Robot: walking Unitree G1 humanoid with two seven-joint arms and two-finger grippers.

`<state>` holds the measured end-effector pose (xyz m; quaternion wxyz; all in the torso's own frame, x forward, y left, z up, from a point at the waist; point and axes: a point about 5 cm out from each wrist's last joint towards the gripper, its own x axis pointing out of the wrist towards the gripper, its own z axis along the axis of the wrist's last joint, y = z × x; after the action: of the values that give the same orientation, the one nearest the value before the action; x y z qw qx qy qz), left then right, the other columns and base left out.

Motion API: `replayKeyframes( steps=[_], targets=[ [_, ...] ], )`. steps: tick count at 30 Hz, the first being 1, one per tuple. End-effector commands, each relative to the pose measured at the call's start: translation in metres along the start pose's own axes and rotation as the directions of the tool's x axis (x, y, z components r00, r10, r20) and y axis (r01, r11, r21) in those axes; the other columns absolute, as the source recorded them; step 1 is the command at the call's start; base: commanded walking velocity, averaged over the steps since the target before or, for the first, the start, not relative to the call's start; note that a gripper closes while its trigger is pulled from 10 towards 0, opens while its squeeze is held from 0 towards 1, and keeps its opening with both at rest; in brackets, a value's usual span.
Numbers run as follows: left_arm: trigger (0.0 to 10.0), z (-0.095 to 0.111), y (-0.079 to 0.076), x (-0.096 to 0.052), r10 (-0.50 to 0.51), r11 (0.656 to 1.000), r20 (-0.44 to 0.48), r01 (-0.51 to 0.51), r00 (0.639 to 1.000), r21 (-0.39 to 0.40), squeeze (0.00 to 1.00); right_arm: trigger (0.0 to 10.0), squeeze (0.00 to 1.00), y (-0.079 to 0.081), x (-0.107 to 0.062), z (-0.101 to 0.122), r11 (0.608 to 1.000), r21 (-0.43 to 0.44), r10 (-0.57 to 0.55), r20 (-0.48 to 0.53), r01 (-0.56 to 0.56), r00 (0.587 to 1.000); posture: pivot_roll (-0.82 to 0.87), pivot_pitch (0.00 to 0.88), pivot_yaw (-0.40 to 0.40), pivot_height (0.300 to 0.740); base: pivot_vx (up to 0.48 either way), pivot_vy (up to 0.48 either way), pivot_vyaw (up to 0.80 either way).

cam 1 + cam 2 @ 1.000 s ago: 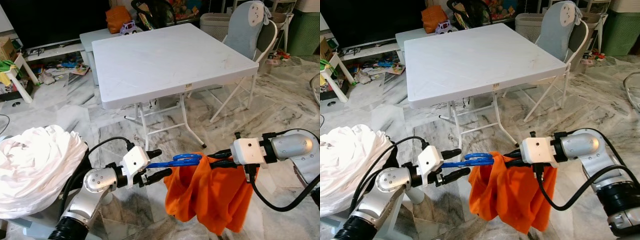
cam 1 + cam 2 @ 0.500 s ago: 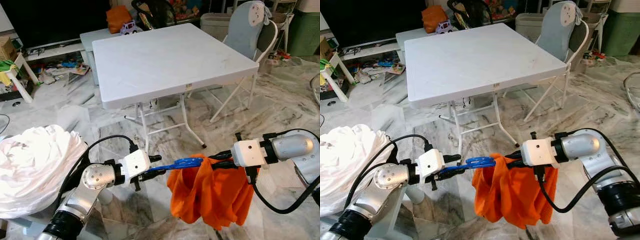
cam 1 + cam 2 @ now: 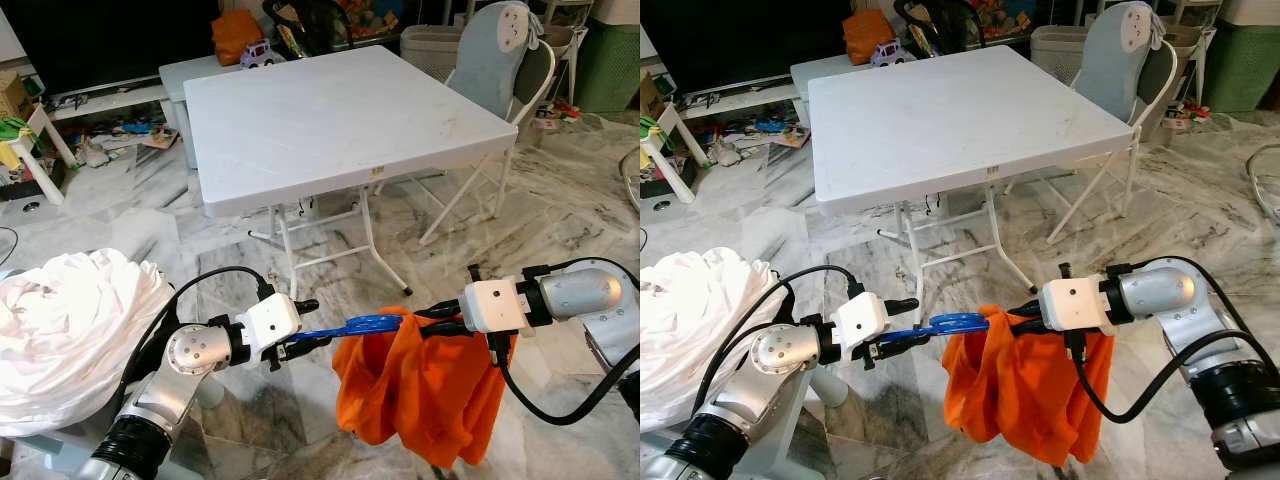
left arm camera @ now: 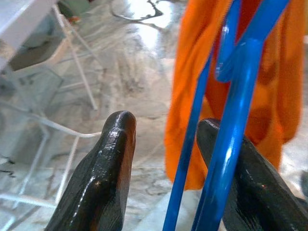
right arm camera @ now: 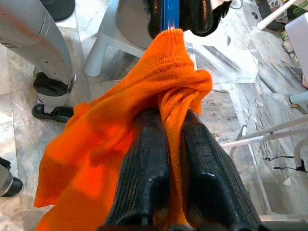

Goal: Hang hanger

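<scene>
A blue hanger (image 3: pixel 360 325) lies roughly level between my two grippers, high over the marble floor. Its far end goes into the bunched top of an orange garment (image 3: pixel 420 390). My left gripper (image 3: pixel 308 323) is open around the hanger's near end. In the left wrist view the blue bars (image 4: pixel 236 106) rest against one finger, with a gap to the other. My right gripper (image 3: pixel 430 320) is shut on the garment's top fold, and the cloth hangs below it. In the right wrist view the orange cloth (image 5: pixel 120 154) is pinched between the fingers and the hanger (image 5: pixel 170 14) enters it.
A white folding table (image 3: pixel 330 110) stands just ahead, with a grey folding chair (image 3: pixel 500 70) at its right. A pile of white laundry (image 3: pixel 70 330) lies at my left. Toys and boxes are scattered at the back left.
The hanger's looped end still lies at the garment's top edge. My left gripper's fingers stand closer around the hanger. The right gripper has barely moved.
</scene>
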<state>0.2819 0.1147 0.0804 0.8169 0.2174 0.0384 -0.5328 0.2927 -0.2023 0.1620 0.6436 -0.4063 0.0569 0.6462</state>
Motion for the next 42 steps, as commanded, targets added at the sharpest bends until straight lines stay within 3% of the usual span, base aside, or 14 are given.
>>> replayKeyframes(
  steps=[1, 2, 24, 34, 37, 38, 42],
  targets=[
    [6.8, 0.003, 0.003, 0.003, -0.025, 1.000, 0.005, 0.025, 1.000, 0.014, 0.00, 10.0, 0.00, -0.009, 0.000, 0.012, 0.998, -0.063, 0.000, 0.029, 0.002, 1.000, -0.13, 0.000, 0.068, 0.740, 0.000, 0.000, 0.00],
    [0.0, 0.005, 0.003, 0.004, -0.028, 1.000, 0.020, 0.028, 0.999, -0.002, 0.00, 10.0, 0.00, -0.009, 0.000, 0.012, 0.998, -0.064, -0.001, 0.029, 0.002, 1.000, -0.13, 0.000, 0.070, 0.740, 0.000, 0.000, 0.00],
    [0.0, 0.011, -0.006, 0.015, -0.072, 0.997, 0.086, 0.074, 0.994, -0.015, 0.00, 10.0, 0.00, -0.013, 0.007, 0.010, 0.997, -0.076, -0.029, 0.029, 0.032, 0.999, -0.13, 0.000, 0.072, 0.740, 0.000, 0.000, 0.00],
    [0.0, 0.013, -0.006, 0.017, -0.044, 0.995, 0.125, 0.054, 0.991, -0.078, 0.00, 10.0, 0.00, -0.021, 0.010, 0.010, 0.990, -0.102, -0.094, 0.034, 0.098, 0.995, -0.13, 0.000, 0.067, 0.740, 0.000, 0.000, 0.00],
    [0.0, 0.012, -0.006, 0.018, -0.031, 0.995, 0.129, 0.042, 0.991, -0.088, 0.00, 10.0, 0.00, -0.022, 0.011, 0.009, 0.996, -0.052, -0.068, 0.032, 0.069, 0.997, -0.13, 0.000, 0.065, 0.740, 0.000, 0.000, 0.00],
    [0.0, 0.011, -0.007, 0.018, -0.022, 0.995, 0.128, 0.034, 0.992, -0.095, 0.00, 10.0, 1.00, -0.025, 0.011, 0.007, 0.996, -0.018, -0.083, 0.022, 0.083, 0.996, -0.13, 0.000, 0.065, 0.740, 0.000, 0.000, 0.00],
    [0.0, 0.009, -0.007, 0.018, -0.006, 0.994, 0.125, 0.019, 0.992, -0.107, 0.00, 10.0, 1.00, -0.028, 0.011, 0.007, 0.995, -0.001, -0.096, 0.023, 0.096, 0.995, -0.13, 0.000, 0.062, 0.740, 0.000, 0.000, 0.00]
  ],
)
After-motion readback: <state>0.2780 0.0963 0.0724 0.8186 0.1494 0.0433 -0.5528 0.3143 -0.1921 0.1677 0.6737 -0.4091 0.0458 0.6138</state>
